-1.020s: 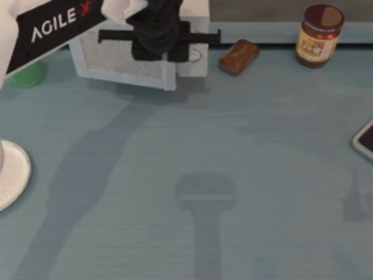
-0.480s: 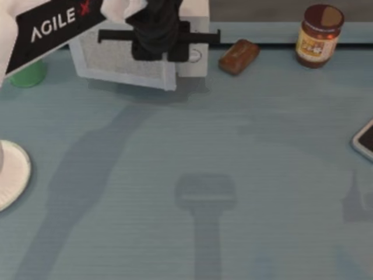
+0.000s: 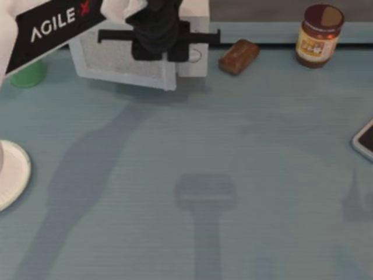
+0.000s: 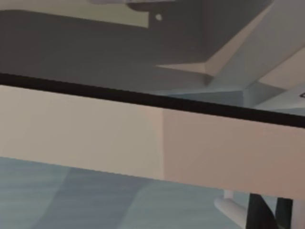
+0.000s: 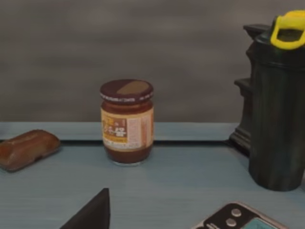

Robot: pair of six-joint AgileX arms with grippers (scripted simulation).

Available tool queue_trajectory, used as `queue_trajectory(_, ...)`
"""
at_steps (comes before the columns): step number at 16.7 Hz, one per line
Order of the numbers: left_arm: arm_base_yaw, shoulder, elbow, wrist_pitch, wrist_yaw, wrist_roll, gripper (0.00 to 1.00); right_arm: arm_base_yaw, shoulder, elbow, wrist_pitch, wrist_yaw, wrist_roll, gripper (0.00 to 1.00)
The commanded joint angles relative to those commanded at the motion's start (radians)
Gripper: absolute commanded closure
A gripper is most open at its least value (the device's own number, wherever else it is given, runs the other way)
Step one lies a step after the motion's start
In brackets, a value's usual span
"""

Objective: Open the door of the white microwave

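Since a second ago the door [image 3: 119, 61] has not visibly swung further out from the white microwave [image 3: 192, 14], which stands at the far left of the counter [image 3: 233, 175]. Above it, the left gripper [image 3: 154, 49] hovers at the door's free edge; whether its fingers grasp the handle cannot be told. Farther right sit a brown loaf [image 3: 239, 56] and a jar [image 3: 319, 35]; the right gripper is out of the top view.

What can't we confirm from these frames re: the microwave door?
- Left gripper jaws: top view, hidden under the black wrist; open or shut unknown.
- Thin white bar handle of the flat white mesh-window door: top view, covered by that gripper; grasp unconfirmed.
- Boxy white microwave: top view, cut off by the top edge.
- Left wrist view: close white panels, the microwave's inside, some counter, and part of the handle and dark gripper fingers at the lower right.
- Right gripper: barely shows in any view.
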Motion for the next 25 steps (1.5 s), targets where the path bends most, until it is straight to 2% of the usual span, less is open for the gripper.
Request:
queue_trajectory(8, 0.023, -0.102, -0.148, 0.072, 0.051, 0.111, 1.00, 0.000, 0.000, 0.000, 0.000, 0.000, 0.000, 0.00)
queue_trajectory(25, 0.023, -0.103, -0.150, 0.074, 0.051, 0.112, 1.00, 0.000, 0.000, 0.000, 0.000, 0.000, 0.000, 0.00)
